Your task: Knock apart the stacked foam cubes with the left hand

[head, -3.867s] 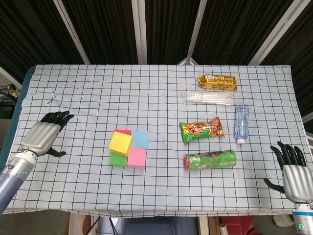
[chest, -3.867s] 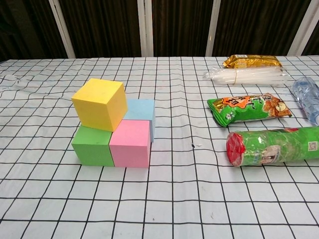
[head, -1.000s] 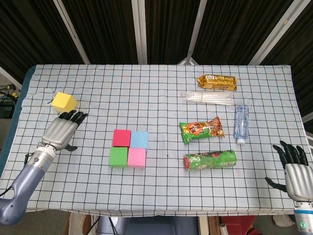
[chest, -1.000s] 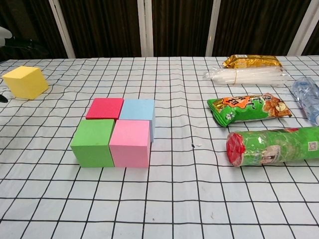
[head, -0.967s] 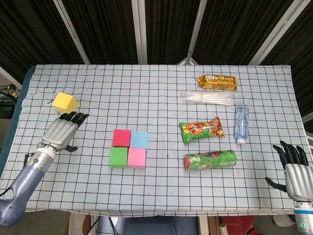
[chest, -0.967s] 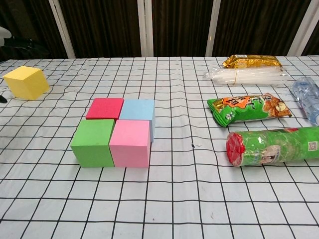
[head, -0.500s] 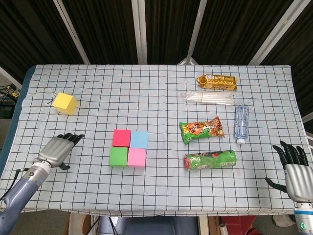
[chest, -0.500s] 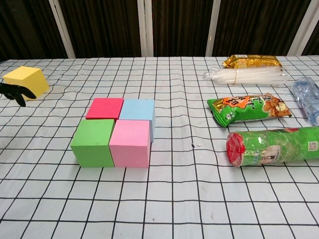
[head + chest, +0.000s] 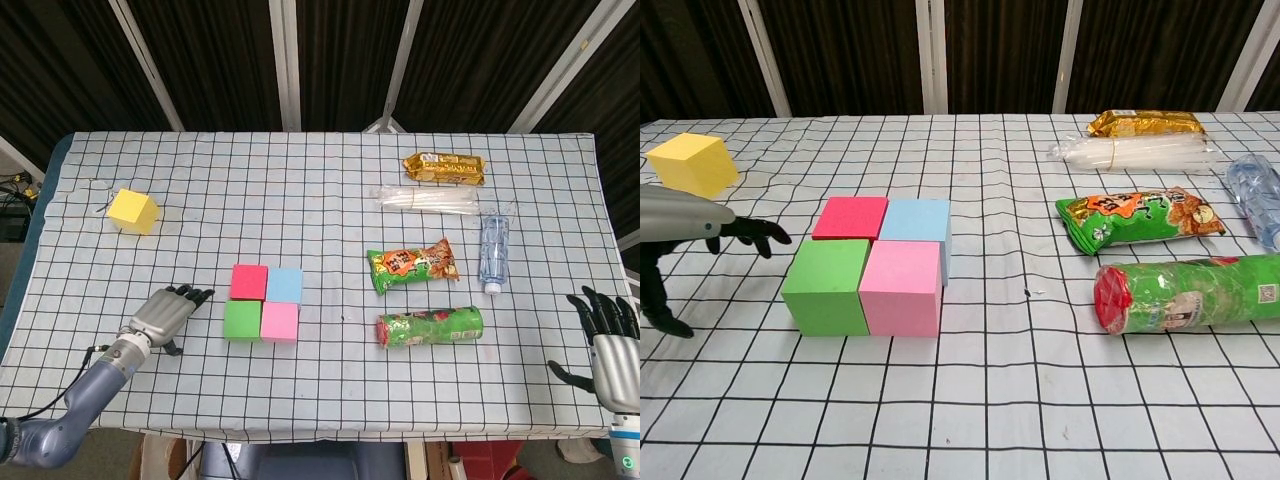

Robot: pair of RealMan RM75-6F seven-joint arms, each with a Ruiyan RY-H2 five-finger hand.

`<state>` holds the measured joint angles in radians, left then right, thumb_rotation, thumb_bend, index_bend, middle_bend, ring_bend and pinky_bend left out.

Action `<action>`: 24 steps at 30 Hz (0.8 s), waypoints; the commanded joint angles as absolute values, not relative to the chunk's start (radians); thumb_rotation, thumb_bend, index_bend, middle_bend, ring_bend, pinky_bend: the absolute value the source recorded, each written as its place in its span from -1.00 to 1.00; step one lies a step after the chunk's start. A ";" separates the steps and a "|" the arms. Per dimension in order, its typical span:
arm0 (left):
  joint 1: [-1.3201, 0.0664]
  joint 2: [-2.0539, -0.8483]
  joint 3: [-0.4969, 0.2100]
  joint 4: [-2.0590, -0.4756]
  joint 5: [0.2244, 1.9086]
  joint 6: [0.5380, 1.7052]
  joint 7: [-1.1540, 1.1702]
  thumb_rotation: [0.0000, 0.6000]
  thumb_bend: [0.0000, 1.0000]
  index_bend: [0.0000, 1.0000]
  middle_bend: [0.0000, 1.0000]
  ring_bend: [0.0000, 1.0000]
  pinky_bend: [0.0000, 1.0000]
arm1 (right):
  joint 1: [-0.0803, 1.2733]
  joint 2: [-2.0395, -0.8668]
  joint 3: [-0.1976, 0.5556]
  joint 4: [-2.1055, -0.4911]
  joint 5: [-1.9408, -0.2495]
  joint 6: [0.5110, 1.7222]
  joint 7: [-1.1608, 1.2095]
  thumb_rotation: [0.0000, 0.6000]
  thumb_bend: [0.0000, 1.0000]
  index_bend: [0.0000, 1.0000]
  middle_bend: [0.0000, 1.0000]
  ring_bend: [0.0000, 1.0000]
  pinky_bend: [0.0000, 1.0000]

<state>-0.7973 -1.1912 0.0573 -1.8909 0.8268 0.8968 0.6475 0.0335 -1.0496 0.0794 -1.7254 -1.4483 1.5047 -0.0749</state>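
Observation:
Four foam cubes sit together in a flat square near the table's middle: red cube [image 9: 249,281] [image 9: 850,217], light blue cube [image 9: 285,284] [image 9: 916,220], green cube [image 9: 241,320] [image 9: 826,285] and pink cube [image 9: 279,322] [image 9: 902,287]. The yellow cube [image 9: 133,211] [image 9: 692,164] lies alone at the far left. My left hand [image 9: 167,313] [image 9: 685,222] hovers just left of the green cube, fingers extended toward it, holding nothing. My right hand [image 9: 614,340] hovers open at the table's right front corner.
A gold snack pack [image 9: 444,168], a clear sleeve of straws [image 9: 428,201], a water bottle [image 9: 493,251], a green chip bag [image 9: 412,265] and a green canister [image 9: 430,327] lie on the right half. The checked tablecloth [image 9: 300,200] covers the table.
My left hand has swung from beside the yellow cube toward the front and then right, ending close to the green cube. The cubes have not moved in the last second.

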 commanded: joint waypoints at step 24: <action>-0.933 -1.375 0.007 -1.896 0.695 0.961 0.789 1.00 -0.95 -0.90 -0.55 -0.65 -0.42 | 0.030 -1.036 0.082 -1.721 -1.445 1.504 -0.039 1.00 -0.88 -0.66 -0.82 -0.80 -1.00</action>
